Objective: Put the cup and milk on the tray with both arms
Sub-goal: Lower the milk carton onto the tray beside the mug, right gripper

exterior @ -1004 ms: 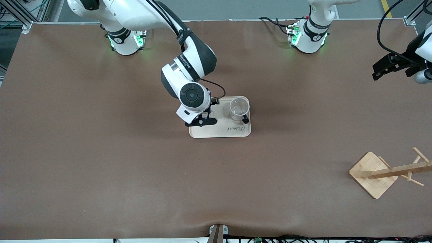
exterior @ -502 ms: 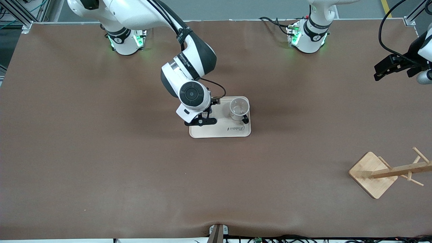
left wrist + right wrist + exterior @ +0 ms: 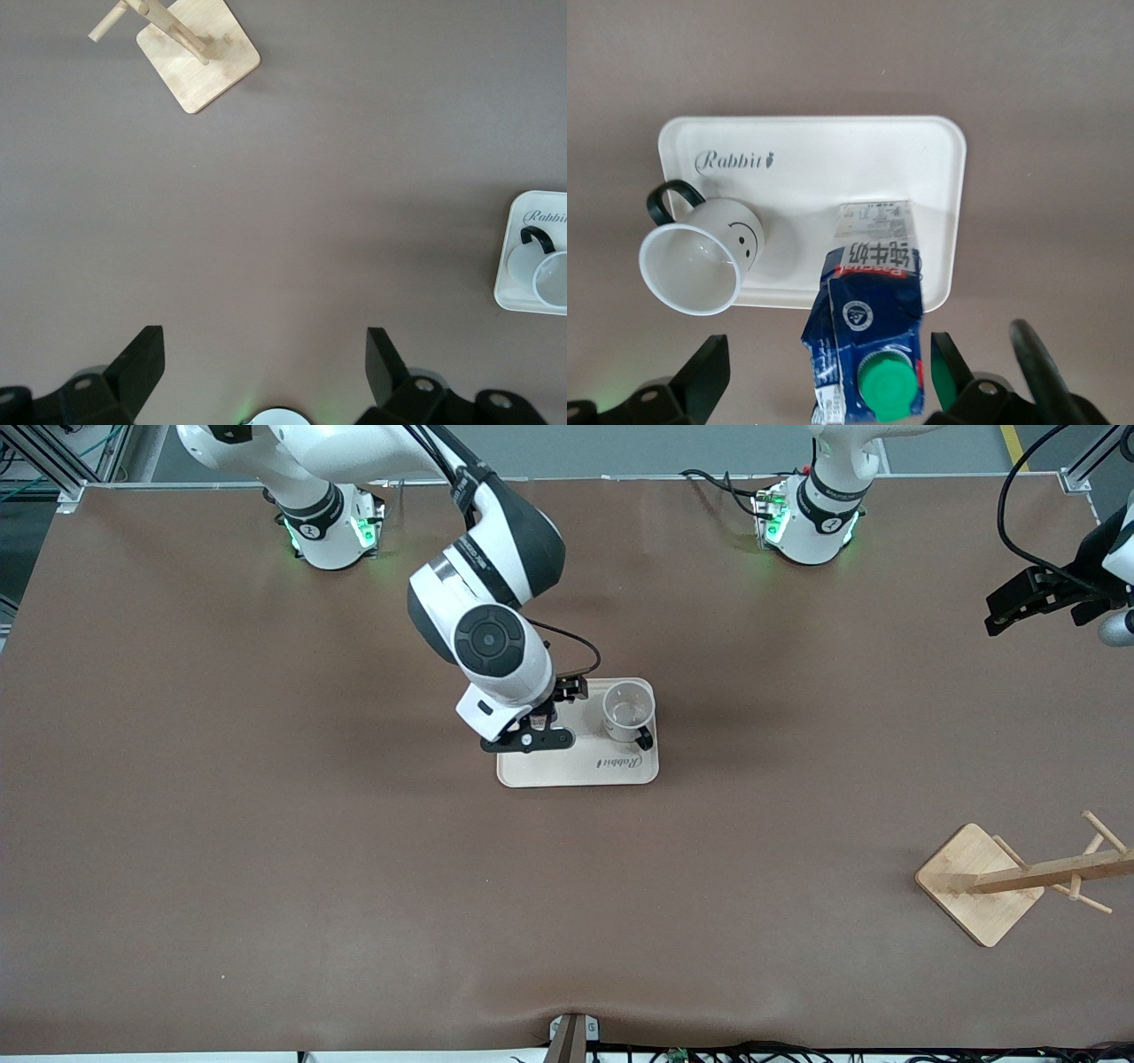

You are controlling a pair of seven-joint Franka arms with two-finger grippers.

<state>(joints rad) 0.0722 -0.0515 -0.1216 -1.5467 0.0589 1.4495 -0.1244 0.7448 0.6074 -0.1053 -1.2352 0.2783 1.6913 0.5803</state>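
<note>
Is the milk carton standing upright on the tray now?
Upright: the milk carton stands on the tray, green cap up, beside the cup.

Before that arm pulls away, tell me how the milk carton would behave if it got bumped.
The milk carton stands tall and narrow on the tray, so it would probably tip rather than slide. Its thin card walls likely dent easily. Falling toward the mug beside it, it might knock it.
</note>
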